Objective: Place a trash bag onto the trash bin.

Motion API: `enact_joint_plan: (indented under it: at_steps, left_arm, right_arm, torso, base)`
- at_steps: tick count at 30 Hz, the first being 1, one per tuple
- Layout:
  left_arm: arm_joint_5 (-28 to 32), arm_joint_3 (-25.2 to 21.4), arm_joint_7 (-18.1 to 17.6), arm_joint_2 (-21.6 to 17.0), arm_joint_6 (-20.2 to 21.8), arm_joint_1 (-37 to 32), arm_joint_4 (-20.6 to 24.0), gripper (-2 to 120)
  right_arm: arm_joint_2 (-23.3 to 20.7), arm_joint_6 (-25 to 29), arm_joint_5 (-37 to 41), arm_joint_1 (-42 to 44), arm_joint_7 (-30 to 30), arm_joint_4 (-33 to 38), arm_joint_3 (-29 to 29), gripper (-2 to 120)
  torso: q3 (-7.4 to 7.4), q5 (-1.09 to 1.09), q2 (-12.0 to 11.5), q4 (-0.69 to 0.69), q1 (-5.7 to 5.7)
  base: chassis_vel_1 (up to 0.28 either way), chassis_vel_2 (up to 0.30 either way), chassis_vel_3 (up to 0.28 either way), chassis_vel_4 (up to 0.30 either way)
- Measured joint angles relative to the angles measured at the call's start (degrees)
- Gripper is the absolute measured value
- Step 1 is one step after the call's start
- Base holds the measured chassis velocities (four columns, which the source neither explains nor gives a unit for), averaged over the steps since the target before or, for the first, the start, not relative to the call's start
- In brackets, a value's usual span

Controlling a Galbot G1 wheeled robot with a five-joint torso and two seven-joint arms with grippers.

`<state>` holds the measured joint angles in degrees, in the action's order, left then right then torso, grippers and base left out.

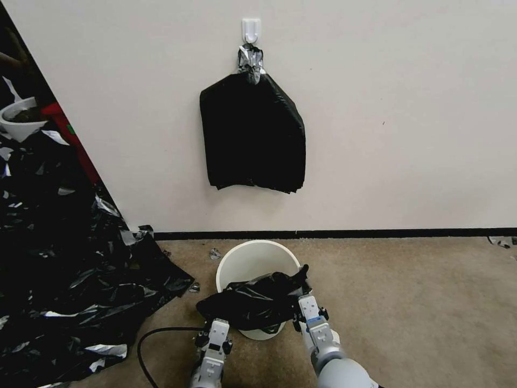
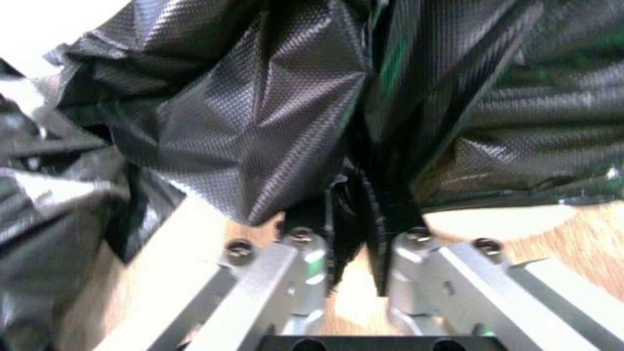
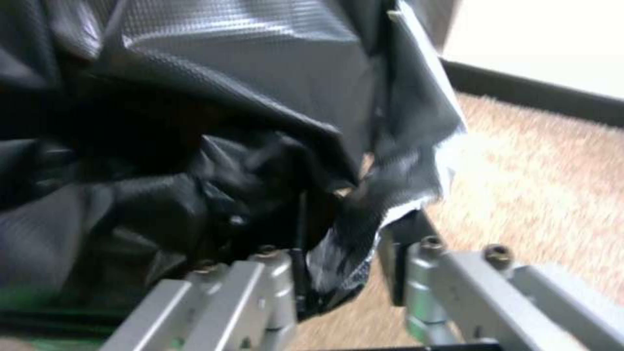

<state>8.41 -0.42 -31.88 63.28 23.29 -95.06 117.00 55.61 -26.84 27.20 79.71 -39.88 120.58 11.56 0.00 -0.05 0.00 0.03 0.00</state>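
Note:
The cream-white trash bin (image 1: 253, 260) stands on the carpet close to the wall. The glossy black trash bag (image 1: 257, 302) lies crumpled over its near rim and partly across the opening. My left gripper (image 1: 218, 322) is at the bag's near left edge, shut on a fold of the film; in the left wrist view the trash bag (image 2: 260, 112) is pinched between the left gripper's (image 2: 358, 229) fingers. My right gripper (image 1: 306, 300) is partly open at the bag's right edge beside the rim. In the right wrist view, bag film (image 3: 195, 122) runs into the right gripper (image 3: 344, 258).
A flat stack of black bags (image 1: 252, 134) hangs from a white wall hook (image 1: 251, 29). A big heap of black plastic sheets (image 1: 64, 258) covers the floor at left, below a white pot (image 1: 21, 118). A black cable (image 1: 161, 333) curls near my left arm. Bare carpet (image 1: 420, 302) lies to the right.

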Motion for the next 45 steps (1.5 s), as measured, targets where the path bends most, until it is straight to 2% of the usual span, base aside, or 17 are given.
enact_joint_plan:
  at_steps: [2, 5, 7, 9, 12, 15, 17, 19, 20, 22, 24, 25, 28, 30, 37, 41, 45]
  left_arm:
    - [0.8, -0.2, 0.0, -0.7, 1.2, -0.5, 1.2, 19]
    - [2.1, -1.5, 0.1, -3.5, 3.9, -2.4, 5.4, 34]
    - [2.1, -1.7, 0.1, -4.0, 4.0, -2.8, 6.1, 35]
    - [2.3, -2.6, 0.1, -5.5, 4.4, -3.9, 8.4, 48]
    - [3.4, -4.3, 0.1, -6.6, 4.5, -5.4, 11.7, 58]
    - [4.9, -5.5, 0.3, -6.9, 4.5, -6.3, 14.3, 67]
    - [6.0, -6.7, 1.2, -7.0, 4.4, -7.2, 16.9, 77]
    - [6.2, -6.9, 1.5, -6.9, 4.3, -7.4, 17.4, 78]
    - [6.4, -8.4, 5.1, -6.0, 0.8, -7.8, 20.6, 95]
    - [5.5, -9.1, 6.8, -4.6, -1.9, -7.2, 21.7, 99]
    - [5.1, -9.5, 7.2, -4.0, -2.7, -6.7, 21.9, 99]
    - [4.8, -10.4, 7.5, -2.6, -3.4, -5.7, 22.4, 100]
    - [4.9, -11.2, 7.6, -1.5, -3.6, -5.3, 22.7, 100]
    - [5.4, -12.7, 7.4, -0.2, -3.6, -5.0, 23.2, 100]
    - [6.1, -13.9, 6.3, 0.2, -4.2, -4.4, 22.7, 100]
    - [6.4, -14.0, 5.8, 0.1, -4.5, -3.9, 22.2, 100]
    - [6.6, -13.9, 4.9, -0.1, -5.0, -2.9, 21.0, 100]
  right_arm:
    - [-0.8, 0.0, 1.3, 1.2, -0.5, 1.7, -0.3, 32]
    - [-2.9, 0.0, 4.5, 5.2, -2.3, 7.2, -1.3, 46]
    - [-3.2, 0.0, 4.8, 5.9, -2.5, 8.0, -1.4, 50]
    - [-4.0, 0.3, 5.0, 8.0, -2.9, 10.4, -1.8, 62]
    - [-4.4, 1.4, 3.3, 9.6, -2.8, 13.1, -2.5, 72]
    - [-4.2, 3.0, 1.3, 9.6, -1.3, 14.7, -3.4, 80]
    - [-3.4, 5.1, 0.0, 7.8, 3.1, 16.0, -5.3, 90]
    - [-3.1, 5.4, 0.0, 7.2, 4.1, 16.1, -5.8, 92]
    - [-0.3, 5.8, 5.9, -2.1, 10.1, 14.1, -8.8, 100]
    - [1.4, 3.2, 11.2, -9.3, 12.8, 10.1, -9.2, 100]
    - [1.9, 2.1, 12.5, -12.6, 13.8, 7.5, -8.8, 100]
    - [2.6, -0.3, 12.0, -19.7, 17.1, 0.0, -7.5, 100]
    - [2.8, -2.7, 10.5, -24.3, 20.9, -6.2, -6.5, 100]
    - [3.2, -10.3, 9.9, -31.4, 30.7, -14.9, -5.7, 100]
    - [5.5, -14.1, 5.7, -36.9, 44.8, -27.7, -5.0, 100]
    - [7.1, -14.1, 3.7, -37.4, 47.9, -31.1, -5.0, 96]
    - [8.6, -14.0, 1.3, -37.8, 50.0, -33.5, -5.2, 84]
  torso:
    - [0.00, -0.02, 0.0, -0.01, 0.00]
    - [0.00, 0.00, 0.0, -0.02, 0.00]
    - [-0.01, 0.00, 0.0, -0.02, 0.00]
    - [0.00, 0.02, 0.0, -0.04, 0.00]
    - [-0.01, 0.03, 0.0, -0.03, 0.00]
    - [0.00, 0.04, 0.0, -0.04, 0.00]
    - [-0.01, 0.04, 0.0, -0.04, 0.00]
    - [0.00, 0.04, 0.0, -0.04, 0.00]
    - [0.00, 0.05, 0.0, -0.05, 0.00]
    - [0.00, 0.06, 0.0, -0.02, 0.00]
    - [0.00, 0.05, 0.0, -0.04, 0.00]
    - [0.00, 0.06, 0.0, -0.02, 0.00]
    - [0.01, 0.04, 0.0, -0.02, 0.00]
    - [0.01, 0.04, 0.0, -0.02, 0.01]
    - [0.00, 0.06, 0.0, -0.04, 0.01]
    - [0.00, 0.05, 0.0, -0.04, 0.01]
    - [0.00, 0.05, 0.0, -0.04, 0.01]
  base:
    - [0.000, 0.000, 0.000, 0.000]
    - [0.000, 0.000, 0.000, 0.000]
    - [0.000, 0.000, 0.000, 0.000]
    - [0.000, 0.000, 0.000, 0.000]
    - [0.000, 0.000, 0.000, 0.000]
    - [0.000, 0.000, 0.000, 0.000]
    - [0.000, 0.000, 0.000, 0.000]
    - [0.000, 0.000, 0.000, 0.000]
    - [0.000, 0.000, 0.000, 0.000]
    - [0.000, 0.000, 0.000, 0.000]
    - [0.000, 0.000, 0.000, 0.000]
    - [0.000, 0.000, 0.000, 0.000]
    - [0.000, 0.000, 0.000, 0.000]
    - [0.000, 0.000, 0.000, 0.000]
    - [0.000, 0.000, 0.000, 0.000]
    - [0.000, 0.000, 0.000, 0.000]
    - [0.000, 0.000, 0.000, 0.000]
